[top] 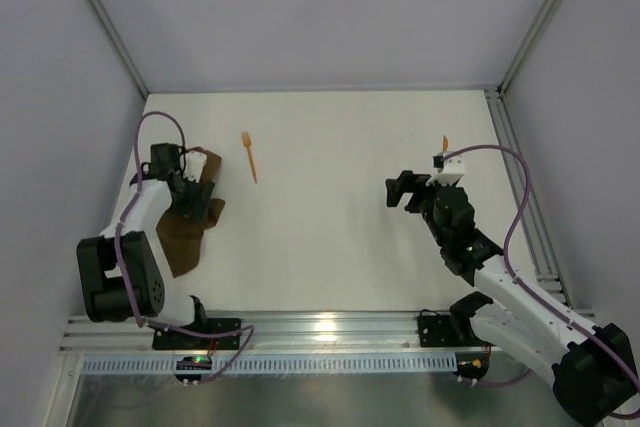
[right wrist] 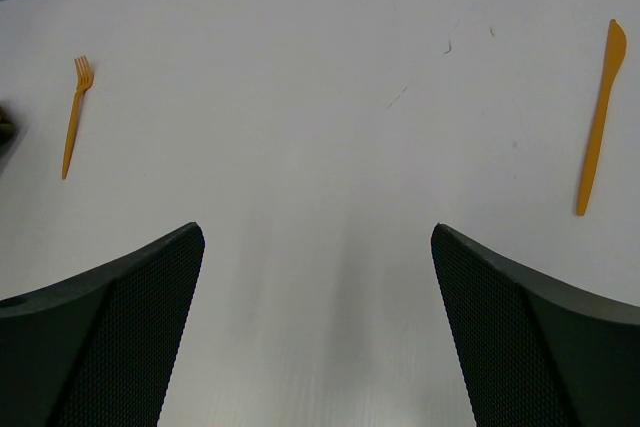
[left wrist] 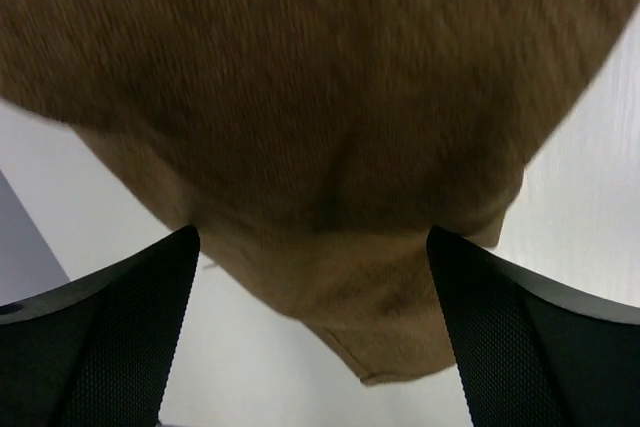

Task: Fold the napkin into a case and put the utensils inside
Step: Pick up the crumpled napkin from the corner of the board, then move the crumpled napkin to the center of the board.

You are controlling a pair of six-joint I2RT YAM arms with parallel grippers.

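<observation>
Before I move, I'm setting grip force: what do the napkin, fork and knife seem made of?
The napkin looks like soft matte brown cloth: fine weave, sagging folds. The fork and knife look like thin moulded plastic: uniform orange, smooth, crisp edges, probably rigid.

- Table (top: pixel 330 227): I see a flat white surface with a few faint scuff marks, carrying three items.
- Napkin (top: pixel 185 232): a dark brown cloth, bunched and creased rather than spread flat, lying at the table's left edge.
- Fork (top: pixel 249 157): orange, near the napkin's right side but not touching it, tines toward the far wall.
- Knife (right wrist: pixel 600 119): orange, on the right side of the table, well apart from the fork. I see it whole only in the right wrist view.
</observation>
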